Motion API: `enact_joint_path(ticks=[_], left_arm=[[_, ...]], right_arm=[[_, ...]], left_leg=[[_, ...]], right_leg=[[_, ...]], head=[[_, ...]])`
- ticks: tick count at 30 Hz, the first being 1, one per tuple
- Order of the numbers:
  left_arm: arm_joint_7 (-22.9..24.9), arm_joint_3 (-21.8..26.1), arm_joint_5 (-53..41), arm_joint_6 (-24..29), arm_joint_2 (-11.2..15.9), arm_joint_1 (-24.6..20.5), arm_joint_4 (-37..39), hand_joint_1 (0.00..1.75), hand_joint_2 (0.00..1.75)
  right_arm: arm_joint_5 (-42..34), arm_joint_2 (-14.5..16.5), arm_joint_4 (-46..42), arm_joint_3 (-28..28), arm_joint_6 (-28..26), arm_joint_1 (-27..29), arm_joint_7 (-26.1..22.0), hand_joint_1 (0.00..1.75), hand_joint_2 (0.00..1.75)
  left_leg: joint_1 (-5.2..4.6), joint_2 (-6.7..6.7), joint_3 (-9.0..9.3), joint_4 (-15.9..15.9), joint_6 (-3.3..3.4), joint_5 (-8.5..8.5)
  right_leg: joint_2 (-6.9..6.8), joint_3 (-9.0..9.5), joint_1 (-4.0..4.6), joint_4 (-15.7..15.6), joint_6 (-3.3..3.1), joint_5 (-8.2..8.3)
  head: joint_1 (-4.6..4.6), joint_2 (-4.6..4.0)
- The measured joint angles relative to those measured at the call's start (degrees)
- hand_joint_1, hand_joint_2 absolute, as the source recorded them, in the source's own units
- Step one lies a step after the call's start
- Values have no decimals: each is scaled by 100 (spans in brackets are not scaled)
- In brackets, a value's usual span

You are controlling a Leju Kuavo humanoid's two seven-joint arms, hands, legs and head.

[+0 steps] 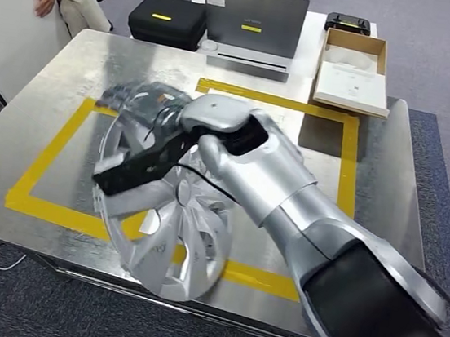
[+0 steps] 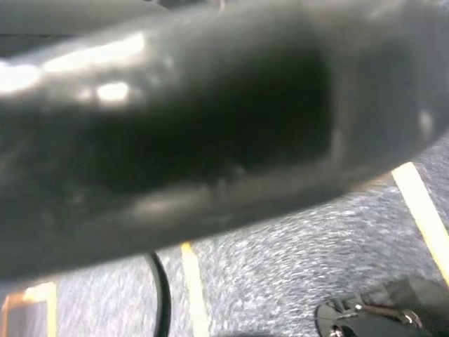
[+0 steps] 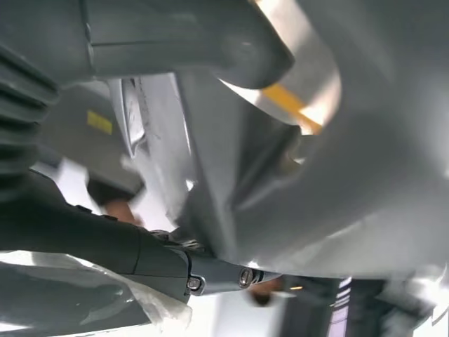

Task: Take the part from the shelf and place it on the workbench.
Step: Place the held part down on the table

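Hubcap (image 1: 183,237) in right hand (image 1: 149,155)

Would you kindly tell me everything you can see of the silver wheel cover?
The wheel cover is a round, silver-grey disc that looks like plastic, with curved spokes and a central hub. It is tilted over the metal workbench, above the yellow tape frame. The right hand grips its upper part; its upper edge is blurred.
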Motion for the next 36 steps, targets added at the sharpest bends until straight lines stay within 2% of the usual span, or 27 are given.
enact_joint_path(ticks=[2, 3, 5, 6, 7, 8, 10, 12, 13, 15, 17, 18, 20, 21, 22, 23, 24, 26, 27, 28, 30, 32, 33, 34, 36], left_arm=[[-17, 14, 25, 28, -7, 0, 0, 0, 0], [-27, 16, 24, 34, -15, 2, 0, 0, 0], [-49, 16, 17, 36, -33, 21, 0, 0, 0], [-62, 16, 9, 37, -39, 31, 0, 0, 0], [-74, 16, -7, 41, -41, 34, 0, 0, 0], [-83, 16, -26, 44, -44, 32, 0, 0, 0], [-87, 15, -75, 33, -64, 25, 0, 0, 0], [-86, 7, -130, -10, -90, 24, 0, 0, 0], [-86, -4, -155, -37, -103, 23, 0, 0, 0], [-86, -36, -201, -75, -121, 19, 0, 0, 0], [-86, -69, -230, -80, -131, 15, 0, 0, 0], [-85, -80, -237, -79, -129, 14, 0, 0, 0], [-69, -95, -243, -79, -125, 15, 0, 0, 0], [-56, -103, -243, -79, -122, 18, 0, 0, 0], [-44, -111, -242, -79, -118, 21, 0, 0, 0], [-34, -119, -242, -79, -114, 23, 0, 0, 0], [-30, -123, -242, -79, -107, 25, 0, 0, 0], [-27, -127, -243, -79, -95, 20, 0, 0, 0], [-27, -128, -243, -79, -91, 12, 0, 0, 0], [-24, -129, -244, -79, -89, 6, 0, 0, 0], [-18, -129, -244, -80, -88, 7, 0, 0, 0], [-28, -131, -249, -79, -91, 12, 0, 0, 0], [-43, -132, -253, -78, -93, 8, 0, 0, 0], [-64, -133, -257, -74, -95, 3, 0, 0, 0], [-104, -135, -261, -59, -102, -1, 0, 0, 0]], right_arm=[[294, -3, -58, 887, -112, 133, 17, 0, 0], [371, -7, -55, 1202, -294, 201, 7, 0, 0], [654, -14, -21, 1734, -921, 234, -34, 0, 0], [903, -15, 13, 1956, -1323, 211, -101, 0, 0], [1187, -16, 59, 2151, -1690, 181, -210, 0, 0], [1443, -20, 115, 2319, -1994, 149, -347, 0, 0], [1682, -44, 214, 2537, -2467, 66, -568, 0, 0], [1524, -84, 273, 2609, -2893, -32, -552, 0, 0], [1379, -110, 299, 2608, -3101, -66, -477, 0, 0], [1074, -176, 350, 2546, -3480, -82, -297, 0, 0], [866, -229, 388, 2421, -3764, -79, -191, 0, 0], [816, -240, 405, 2363, -3838, -77, -189, 0, 0], [791, -251, 445, 2301, -3870, -37, -250, 0, 0], [795, -256, 466, 2294, -3857, 5, -281, 0, 0], [797, -261, 485, 2289, -3847, 49, -302, 0, 0], [799, -265, 502, 2286, -3843, 82, -309, 0, 0], [799, -267, 513, 2279, -3842, 100, -312, 0, 0], [798, -268, 529, 2259, -3842, 103, -315, 0, 0], [798, -270, 535, 2248, -3839, 101, -317, 0, 0], [800, -272, 542, 2242, -3829, 102, -325, 0, 0], [807, -274, 556, 2240, -3792, 109, -347, 0, 0], [807, -274, 565, 2237, -3766, 111, -347, 0, 0], [798, -273, 567, 2231, -3771, 108, -321, 0, 0], [779, -273, 570, 2220, -3789, 110, -275, 0, 0], [684, -276, 572, 2166, -3878, 123, -132, 0, 0]], left_leg=[[30, -26, 30, -35, 69, 18], [38, -33, 25, -43, 95, 28], [25, -23, -7, -38, 121, 34], [15, -7, -14, -36, 124, 37], [5, 7, -16, -34, 126, 38], [-6, 13, -14, -32, 127, 39], [-22, 10, -8, -28, 128, 40], [-36, 13, -25, -19, 104, 50], [-31, 17, -34, -19, 84, 60], [-21, 23, -43, -27, 30, 77], [-23, 23, -90, 92, -30, -21], [-20, 22, -181, 312, -65, -160], [8, 22, -494, 1058, -132, -529], [22, 22, -640, 1396, -157, -653], [34, 22, -716, 1574, -175, -678], [45, 22, -685, 1515, -188, -584], [55, 23, -554, 1244, -195, -404], [64, 23, -181, 454, -196, -55], [62, 22, -58, 182, -174, 20], [56, 19, -2, 39, -146, 30], [46, 13, -8, 7, -64, 8], [56, 18, -1, -17, 14, 28], [64, 21, 2, -30, 50, 39], [65, 24, 2, -34, 76, 43], [58, 25, -4, -31, 100, 42]], right_leg=[[-24, -76, 5, 186, 57, -164], [-28, -214, 3, 448, 78, -321], [-27, -604, 0, 1210, 98, -669], [-27, -753, -1, 1503, 99, -753], [-27, -807, 0, 1615, 91, -732], [-27, -745, 4, 1500, 72, -603], [-29, -353, 25, 729, -10, -216], [-34, -6, 55, 80, -79, -17], [-33, 59, 70, -37, -96, -10], [-26, 84, 73, -77, -106, 18], [-35, 111, 35, -136, -134, 62], [-40, 125, 11, -163, -147, 81], [-43, 129, -4, -170, -163, 88], [-42, 130, -5, -167, -165, 87], [-39, 129, -7, -162, -163, 86], [-34, 128, -11, -153, -158, 83], [-28, 130, -17, -139, -147, 74], [-17, 118, -14, -91, -102, 42], [-12, 98, -4, -67, -75, 29], [-8, 76, 8, -51, -49, 22], [-9, 51, 16, -47, -3, 26], [-14, -15, 5, 56, 50, -66], [-15, -116, 1, 254, 75, -189], [-16, -278, -7, 582, 96, -362], [-19, -665, -18, 1382, 120, -683]], head=[[21, 1], [44, 1], [90, 0], [93, -1], [93, -1], [93, -1], [95, -1], [88, -1], [83, -1], [81, -1], [72, -1], [64, -1], [55, -1], [55, -1], [56, -1], [55, -1], [55, -1], [53, -1], [51, 0], [51, 0], [50, 0], [56, 0], [62, 0], [69, -1], [76, -1]])
